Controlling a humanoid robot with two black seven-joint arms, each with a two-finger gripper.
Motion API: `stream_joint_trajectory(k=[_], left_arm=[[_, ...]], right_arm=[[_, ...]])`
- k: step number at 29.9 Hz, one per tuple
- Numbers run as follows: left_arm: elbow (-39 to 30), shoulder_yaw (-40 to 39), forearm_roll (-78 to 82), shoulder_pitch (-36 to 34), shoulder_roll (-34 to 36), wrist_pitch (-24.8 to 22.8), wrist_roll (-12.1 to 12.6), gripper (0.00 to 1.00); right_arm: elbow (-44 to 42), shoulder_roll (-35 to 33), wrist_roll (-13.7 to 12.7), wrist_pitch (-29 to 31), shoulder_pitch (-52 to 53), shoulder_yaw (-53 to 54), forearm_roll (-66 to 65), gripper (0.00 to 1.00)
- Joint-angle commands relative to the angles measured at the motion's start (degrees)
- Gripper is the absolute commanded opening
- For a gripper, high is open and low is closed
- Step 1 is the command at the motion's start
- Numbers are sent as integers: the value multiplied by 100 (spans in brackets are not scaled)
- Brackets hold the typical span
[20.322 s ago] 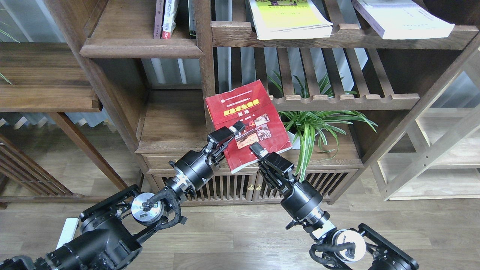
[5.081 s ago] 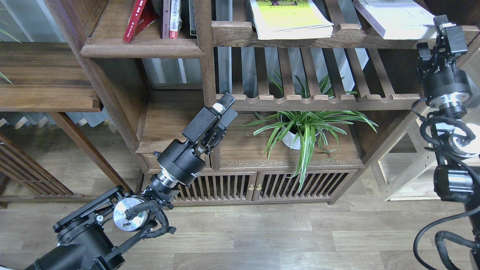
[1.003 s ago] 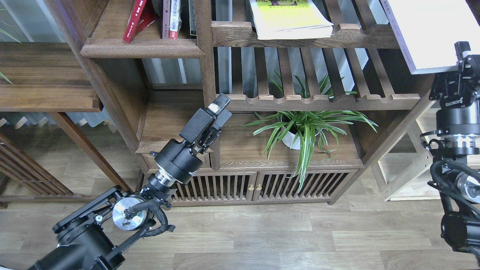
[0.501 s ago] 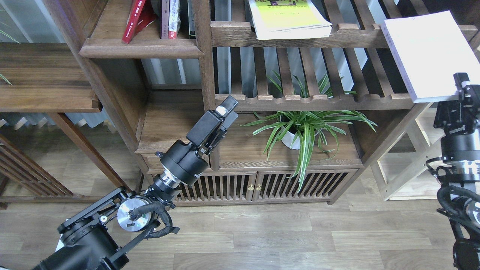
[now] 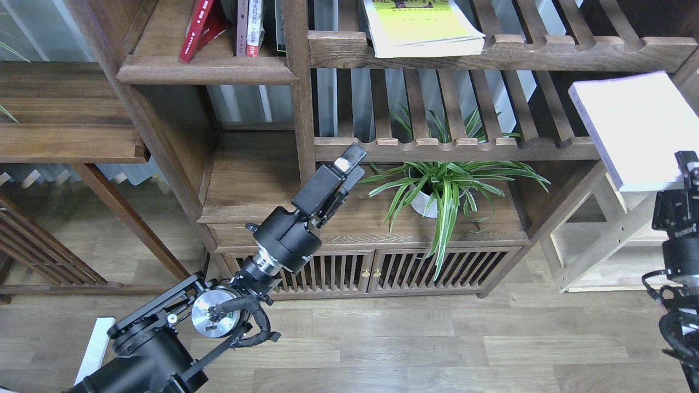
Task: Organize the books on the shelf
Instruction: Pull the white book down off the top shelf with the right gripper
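Shelf bears one red book; right hand grips one white book.

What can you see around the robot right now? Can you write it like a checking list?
Surface: solid brown shelf at top left, with standing books on it.
Job's things: red book leans on that shelf; yellow-green book lies flat on the slatted rack; white book is off the rack, held in the air.
Clutter: potted plant on the cabinet.
Grippers: left gripper holds nothing, open or shut unclear; right gripper grips the white book's lower edge.
Cables: black loops by the left wrist and at the right arm.
Surroundings: wood floor, pale frame at right.
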Motion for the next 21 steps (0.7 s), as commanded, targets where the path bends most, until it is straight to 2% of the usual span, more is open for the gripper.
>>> stream_joint_trajectory(k=[1, 7, 18, 21], left_arm=[[361, 51, 40, -34, -11, 0, 0, 98], [766, 254, 66, -69, -11, 0, 8, 98], [758, 473, -741, -104, -11, 0, 87, 97], [679, 473, -1067, -104, -11, 0, 184, 96]], right_arm=[[6, -1, -2, 0, -29, -132, -27, 0], [6, 52, -2, 0, -29, -756, -79, 0], [6, 403, -2, 0, 208, -1705, -431, 0], [-2, 474, -2, 0, 445, -2074, -536, 0]])
